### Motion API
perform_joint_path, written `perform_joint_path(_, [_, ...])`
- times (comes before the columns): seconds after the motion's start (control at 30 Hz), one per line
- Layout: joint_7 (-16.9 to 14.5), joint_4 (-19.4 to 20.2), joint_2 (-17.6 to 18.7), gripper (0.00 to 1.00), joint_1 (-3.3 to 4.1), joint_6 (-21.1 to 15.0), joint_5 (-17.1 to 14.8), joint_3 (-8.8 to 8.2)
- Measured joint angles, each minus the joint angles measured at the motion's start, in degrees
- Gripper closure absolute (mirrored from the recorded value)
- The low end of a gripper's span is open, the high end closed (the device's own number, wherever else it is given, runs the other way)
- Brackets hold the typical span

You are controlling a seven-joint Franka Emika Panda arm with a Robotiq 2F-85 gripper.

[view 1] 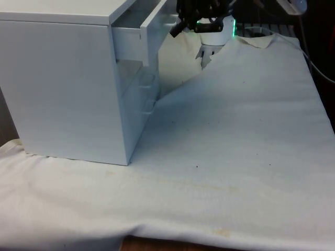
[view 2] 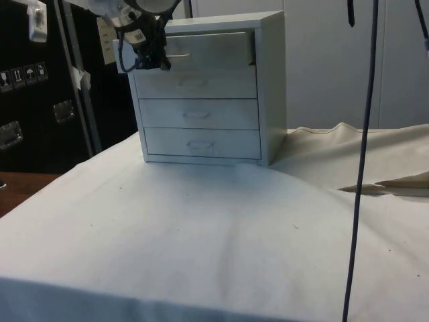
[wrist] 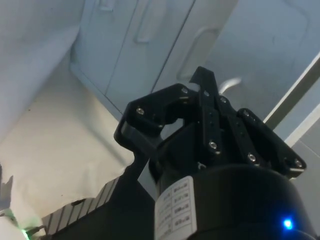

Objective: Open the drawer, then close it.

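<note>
At chest top, gripper against top drawer front, near handle. Drawer pulled partway out, sticking past chest face. Finger state: closed. Lower two drawers flush. Chest on white cloth.

The gripper hangs high, fingers pressed together.

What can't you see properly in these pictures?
- Inside of the open top drawer: in the front view its wall hides it; in the side view its front panel does.
- Top drawer's handle: in the wrist view the gripper covers most of it.
- Chest of drawers: cut off by the front view's left edge.
</note>
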State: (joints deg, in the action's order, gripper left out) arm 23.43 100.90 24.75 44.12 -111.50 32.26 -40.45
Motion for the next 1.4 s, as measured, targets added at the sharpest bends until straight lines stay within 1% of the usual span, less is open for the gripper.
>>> perform_joint_path(0.2, [-0.29,0.69,0.00,1.00,-0.23,-0.11,1.83,-0.17])
perform_joint_path(0.57, [-1.43,1.32,0.92,1.00,-0.52,-0.34,3.90,-0.86])
perform_joint_path(0.77, [-2.52,1.32,1.83,1.00,-0.57,-0.52,4.70,-1.89])
perform_joint_path(0.8, [-2.81,1.38,1.95,1.00,-0.63,-0.86,4.93,-2.29])
perform_joint_path(0.9, [-2.92,1.43,1.95,1.00,-0.63,-1.03,4.98,-2.46])
perform_joint_path(1.1, [-4.01,1.95,2.12,1.00,-0.74,-2.41,4.98,-3.90])
perform_joint_path(1.2, [-4.30,2.06,2.12,1.00,-0.80,-2.75,4.98,-4.24])
perform_joint_path(1.27, [-4.35,2.12,2.12,1.00,-0.80,-2.92,4.98,-4.30])
perform_joint_path(1.4, [-4.13,2.06,2.18,1.00,-0.46,-2.92,4.98,-4.13])
